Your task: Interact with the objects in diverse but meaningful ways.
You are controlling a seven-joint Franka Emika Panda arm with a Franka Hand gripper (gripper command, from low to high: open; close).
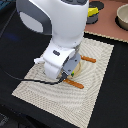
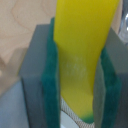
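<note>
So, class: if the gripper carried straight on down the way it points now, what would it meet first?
The gripper is shut on a yellow banana. Straight below lies the round tan plate on the placemat, so the banana's tip would probably touch the plate first. Depth is unclear.

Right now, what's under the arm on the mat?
Two orange handles stick out beside the hand on the mat. The wrist view shows a yellow banana between the green pads. The arm covers anything else.

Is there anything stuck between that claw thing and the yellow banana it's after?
Nothing visible. In the wrist view the banana already sits directly between the gripper's green pads, which press against it on both sides.
</note>
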